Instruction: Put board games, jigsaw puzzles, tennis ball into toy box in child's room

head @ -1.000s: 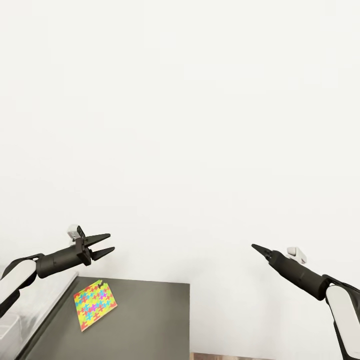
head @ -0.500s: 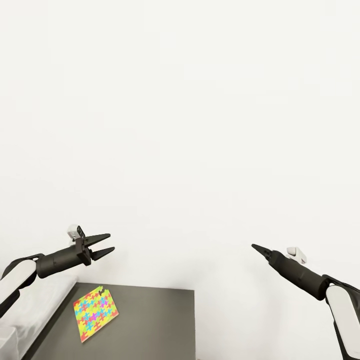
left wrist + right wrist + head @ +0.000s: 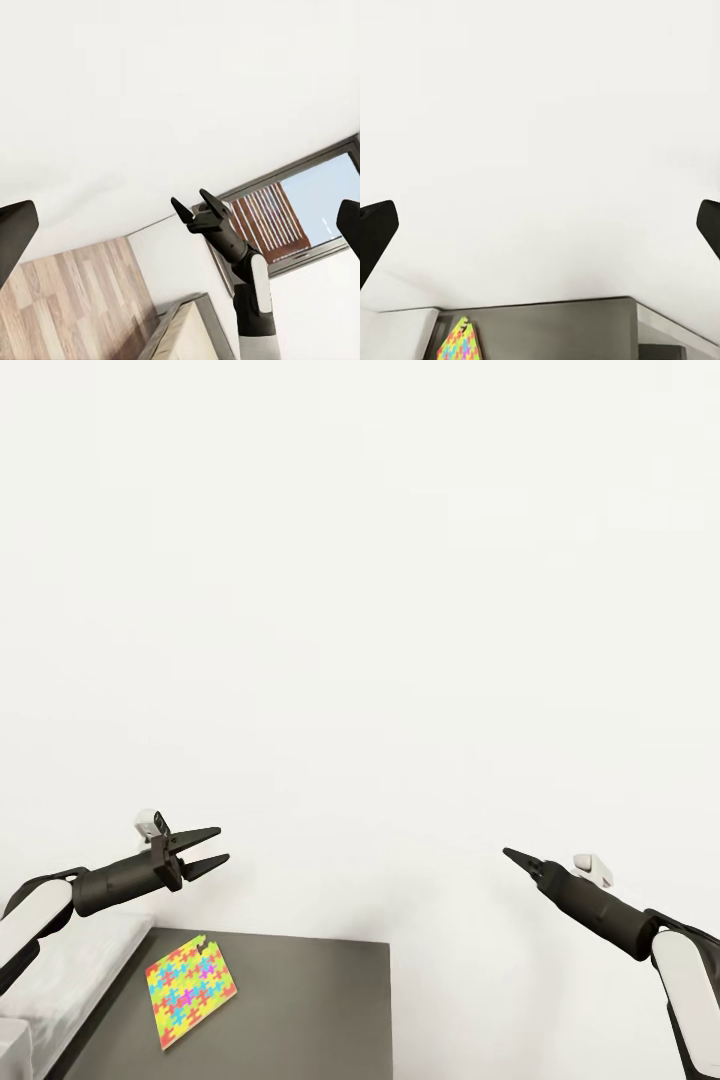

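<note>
- Your left gripper point(image 3: 212, 847) hangs parted and empty, raised above the surfaces, likely a carrying pose.
- Your right gripper point(image 3: 193, 209) also shows its fingers apart, holding nothing.
- One jigsaw puzzle point(image 3: 190, 988) lies flat on the dark grey table, well below both grippers.

Both arms are raised in front of the white wall point(image 3: 360, 610), reaching toward it from either side. The left gripper point(image 3: 212, 848) has its two dark fingers parted. The right gripper point(image 3: 512, 855), seen edge-on there, shows spread fingers point(image 3: 180, 209) from the left wrist.
</note>
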Available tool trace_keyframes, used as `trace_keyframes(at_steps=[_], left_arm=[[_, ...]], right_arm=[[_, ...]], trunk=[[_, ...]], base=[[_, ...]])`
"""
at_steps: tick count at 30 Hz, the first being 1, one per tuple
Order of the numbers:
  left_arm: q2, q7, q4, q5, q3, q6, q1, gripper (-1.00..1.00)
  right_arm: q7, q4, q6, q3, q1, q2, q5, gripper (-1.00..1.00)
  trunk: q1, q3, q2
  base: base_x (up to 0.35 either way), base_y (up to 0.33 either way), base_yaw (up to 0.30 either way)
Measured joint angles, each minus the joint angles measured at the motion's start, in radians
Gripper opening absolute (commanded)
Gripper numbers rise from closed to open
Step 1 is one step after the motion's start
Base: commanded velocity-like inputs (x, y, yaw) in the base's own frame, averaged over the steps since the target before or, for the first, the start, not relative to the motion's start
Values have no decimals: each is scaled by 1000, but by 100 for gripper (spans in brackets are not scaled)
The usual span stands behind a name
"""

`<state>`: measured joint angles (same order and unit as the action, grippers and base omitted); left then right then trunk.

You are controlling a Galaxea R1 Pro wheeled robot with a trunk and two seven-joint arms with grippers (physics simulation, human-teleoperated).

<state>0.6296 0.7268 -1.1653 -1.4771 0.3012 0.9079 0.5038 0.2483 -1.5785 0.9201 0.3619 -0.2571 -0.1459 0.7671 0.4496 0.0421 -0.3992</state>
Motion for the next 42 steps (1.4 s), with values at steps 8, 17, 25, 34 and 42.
trace_keyframes(at_steps=[8,17,25,34,42], left_arm=[[0,-1,0,0,0,0,0,100],[0,-2,2,37,-2,-1,0,100],[0,-15,9,130,-11,0,0,100],[0,-74,18,263,-20,3,2,100],[0,-193,21,281,-16,4,2,100]], right_arm=[[1,0,-1,0,0,0,1,100],[-4,16,-3,-1,0,1,-2,100],[-19,189,-16,-71,-13,34,-14,100],[-37,356,-55,-90,-15,44,-16,100],[-35,653,-213,-94,-1,30,-110,100]], trunk=[[0,0,0],[0,0,0],[0,0,0],[0,0,0],[0,0,0]], base=[[0,0,0],[0,0,0],[0,0,0],[0,0,0],[0,0,0]])
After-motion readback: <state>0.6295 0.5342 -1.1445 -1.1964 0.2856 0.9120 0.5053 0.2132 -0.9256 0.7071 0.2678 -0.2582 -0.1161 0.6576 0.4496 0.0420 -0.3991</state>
